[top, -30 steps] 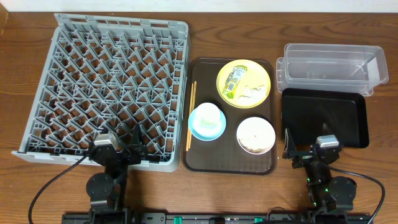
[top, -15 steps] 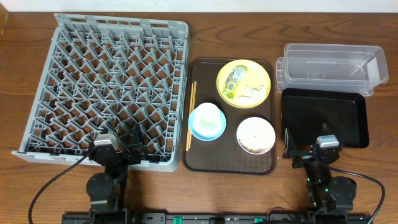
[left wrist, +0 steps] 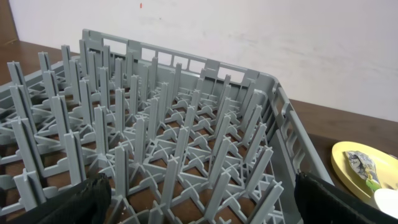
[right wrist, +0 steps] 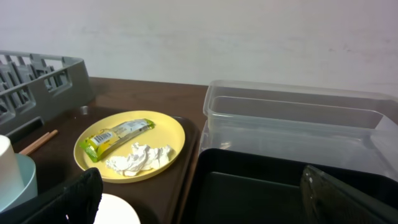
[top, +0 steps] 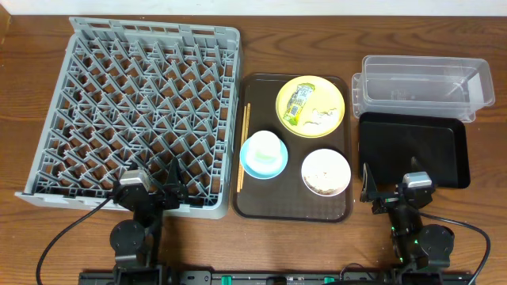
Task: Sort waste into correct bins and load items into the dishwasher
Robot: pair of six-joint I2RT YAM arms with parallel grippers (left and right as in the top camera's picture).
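The grey dish rack (top: 135,111) fills the left half of the table. A brown serving tray (top: 252,202) holds a yellow plate (top: 331,93) with a yellow-green wrapper (top: 297,104) and white scraps (top: 319,119), a white cup (top: 267,147) in a light blue bowl (top: 252,165), a white bowl (top: 325,171) and chopsticks (top: 244,146). The clear tub (top: 424,83) and black tray (top: 416,150) lie at the right. My left gripper (top: 172,180) is open at the rack's near edge (left wrist: 199,199). My right gripper (top: 388,184) is open at the black tray's near edge (right wrist: 199,199). The wrapper (right wrist: 115,135) and scraps (right wrist: 137,158) show in the right wrist view.
The brown tray lies between the rack and the two bins. Both arm bases (top: 131,237) stand at the table's front edge. A pale wall (right wrist: 199,37) runs behind the table.
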